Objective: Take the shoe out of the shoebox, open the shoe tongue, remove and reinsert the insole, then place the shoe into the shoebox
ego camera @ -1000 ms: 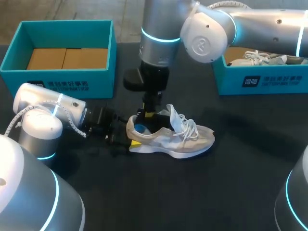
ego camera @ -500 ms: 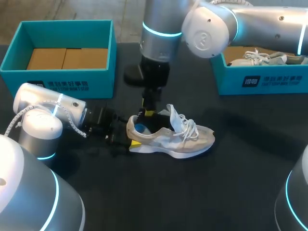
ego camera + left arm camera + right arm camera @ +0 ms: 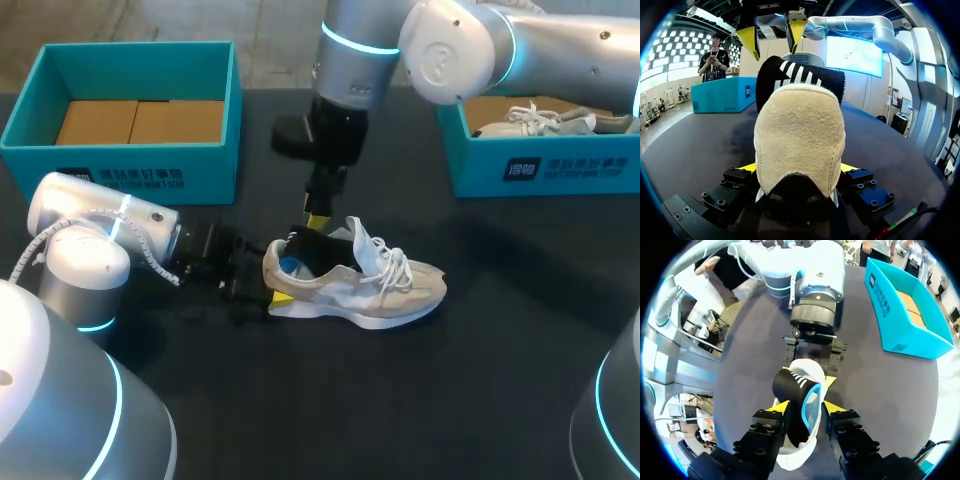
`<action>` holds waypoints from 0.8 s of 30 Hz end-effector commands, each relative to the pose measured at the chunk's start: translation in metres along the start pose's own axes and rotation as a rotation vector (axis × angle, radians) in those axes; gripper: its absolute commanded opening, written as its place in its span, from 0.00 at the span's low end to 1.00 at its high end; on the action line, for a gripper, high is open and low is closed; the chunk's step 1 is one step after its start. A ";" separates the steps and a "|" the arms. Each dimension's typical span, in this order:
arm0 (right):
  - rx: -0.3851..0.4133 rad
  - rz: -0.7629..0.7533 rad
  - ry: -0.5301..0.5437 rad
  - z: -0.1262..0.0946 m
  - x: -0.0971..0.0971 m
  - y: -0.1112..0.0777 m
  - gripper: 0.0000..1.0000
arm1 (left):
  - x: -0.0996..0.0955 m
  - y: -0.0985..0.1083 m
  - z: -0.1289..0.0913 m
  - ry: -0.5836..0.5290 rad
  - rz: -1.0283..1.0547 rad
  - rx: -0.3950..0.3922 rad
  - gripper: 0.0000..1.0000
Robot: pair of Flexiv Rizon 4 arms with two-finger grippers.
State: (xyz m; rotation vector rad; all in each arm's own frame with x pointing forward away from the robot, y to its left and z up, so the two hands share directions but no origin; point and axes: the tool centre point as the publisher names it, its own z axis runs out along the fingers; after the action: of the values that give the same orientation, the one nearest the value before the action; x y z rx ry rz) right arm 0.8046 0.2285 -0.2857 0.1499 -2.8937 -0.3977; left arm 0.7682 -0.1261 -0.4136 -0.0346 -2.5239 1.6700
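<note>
A beige sneaker [image 3: 375,285] with white laces lies on its sole mid-table. My left gripper [image 3: 268,290] is shut on its heel [image 3: 800,135], one yellow fingertip [image 3: 747,167] at each side. A black insole [image 3: 792,390] with white stripes stands up out of the shoe's opening [image 3: 800,80]. My right gripper [image 3: 318,222] hangs just above that opening, open, its yellow tips [image 3: 750,42] clear of the insole. In the right wrist view the insole lies between and below the right gripper [image 3: 805,407] fingers, untouched.
A teal shoebox [image 3: 130,165] with a cardboard floor stands at the back left. A second teal box [image 3: 540,165] at the back right holds another sneaker [image 3: 540,122]. Dark table surface lies bare in front of the shoe.
My right gripper has lifted off the shoe's opening and drawn up and to the right. The shoe, the insole and my left gripper have stayed put.
</note>
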 end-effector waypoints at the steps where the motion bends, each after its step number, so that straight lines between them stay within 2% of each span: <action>1: 0.004 0.005 0.013 0.004 -0.004 0.004 0.40 | 0.000 0.002 0.000 -0.001 -0.001 -0.001 0.00; 6: 0.002 0.012 0.024 0.008 -0.006 0.007 0.36 | 0.000 0.002 0.000 -0.001 -0.001 -0.001 0.00; 11: 0.002 0.020 0.033 0.011 -0.005 0.008 0.26 | 0.000 0.002 0.000 -0.001 -0.001 -0.001 0.00; 14: 0.004 0.025 0.034 0.011 -0.004 0.008 0.16 | 0.000 0.002 0.000 -0.001 -0.001 -0.001 0.00; 18: 0.008 0.030 0.034 0.009 -0.002 0.009 0.07 | 0.000 0.002 0.000 -0.001 -0.001 -0.001 0.00; 22: 0.015 0.030 0.033 0.006 -0.001 0.011 0.00 | 0.000 0.002 0.000 -0.001 -0.001 -0.001 0.00; 24: 0.018 0.028 0.035 0.005 -0.001 0.012 0.00 | 0.000 0.002 0.000 -0.001 -0.001 -0.001 0.00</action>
State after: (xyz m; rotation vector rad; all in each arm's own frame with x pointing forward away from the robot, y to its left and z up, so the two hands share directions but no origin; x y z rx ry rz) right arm 0.8038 0.2399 -0.2902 0.1155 -2.8592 -0.3712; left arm 0.7682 -0.1262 -0.4136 -0.0347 -2.5238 1.6701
